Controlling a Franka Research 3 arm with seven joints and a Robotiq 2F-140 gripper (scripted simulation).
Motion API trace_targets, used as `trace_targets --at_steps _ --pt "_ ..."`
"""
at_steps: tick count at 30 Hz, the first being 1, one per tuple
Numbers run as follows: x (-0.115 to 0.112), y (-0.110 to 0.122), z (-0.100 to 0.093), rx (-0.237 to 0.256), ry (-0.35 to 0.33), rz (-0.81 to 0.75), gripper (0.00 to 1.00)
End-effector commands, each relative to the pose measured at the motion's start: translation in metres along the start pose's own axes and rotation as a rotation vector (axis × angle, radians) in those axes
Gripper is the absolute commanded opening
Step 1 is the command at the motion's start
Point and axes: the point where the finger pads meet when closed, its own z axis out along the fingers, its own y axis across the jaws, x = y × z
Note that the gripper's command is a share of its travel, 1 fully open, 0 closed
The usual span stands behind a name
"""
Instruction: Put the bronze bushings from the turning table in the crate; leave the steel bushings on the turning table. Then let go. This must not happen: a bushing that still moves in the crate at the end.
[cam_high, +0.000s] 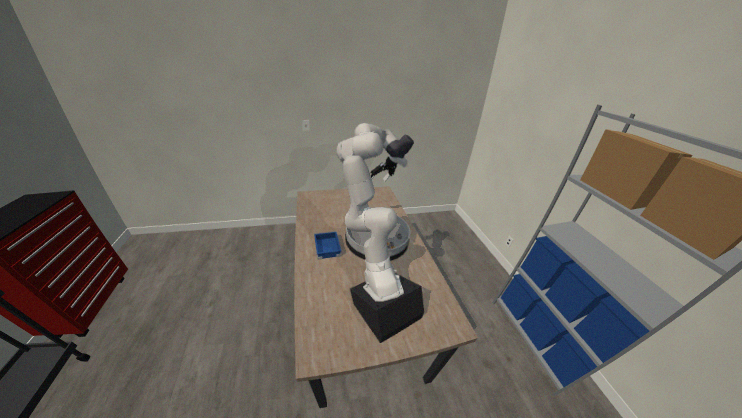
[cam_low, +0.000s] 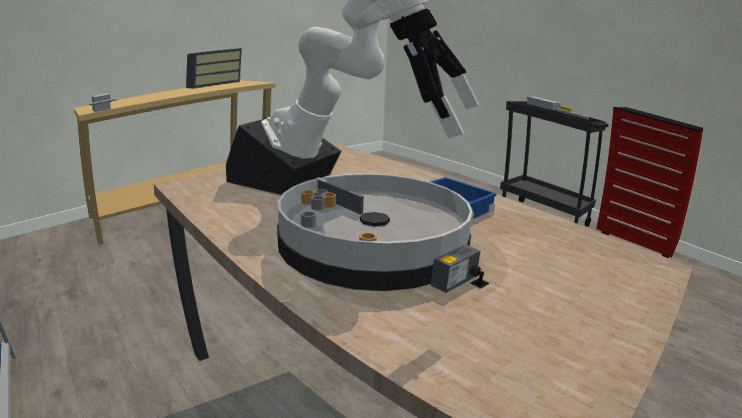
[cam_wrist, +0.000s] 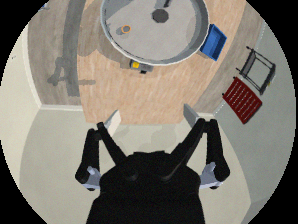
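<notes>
Approaching the turning table (cam_high: 351, 248) (cam_low: 373, 259) (cam_wrist: 106, 31) calls for lowering the released, widely parted fingers (cam_high: 382, 173) (cam_low: 462, 115) steadily, matching its spin, clear of the rim. Beyond it, towards the worktop's (cam_high: 332, 332) (cam_low: 560, 311) (cam_wrist: 107, 92) long edge farther from the shelving, sits the blue crate (cam_high: 328, 245) (cam_low: 463, 196) (cam_wrist: 214, 43). Inside the table, the small lone bronze bushing (cam_low: 368, 236) (cam_wrist: 126, 29) looks ring-topped and orange-brown, apart from the grey ones.

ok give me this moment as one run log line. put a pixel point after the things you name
hand (cam_high: 380, 175) (cam_low: 463, 120) (cam_wrist: 151, 112): open, held up | bronze bushings (cam_low: 368, 236) (cam_wrist: 126, 29): on turning table (cam_low: 332, 246) (cam_wrist: 156, 62) | steel bushings (cam_low: 308, 219): same place
</notes>
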Motion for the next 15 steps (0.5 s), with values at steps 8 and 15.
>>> trace_targets --at_steps 8,15 --pt "0.039 0.013 -0.006 0.047 0.052 0.253 1.00" --pt "0.053 0.019 -0.008 0.065 0.068 0.337 1.00"
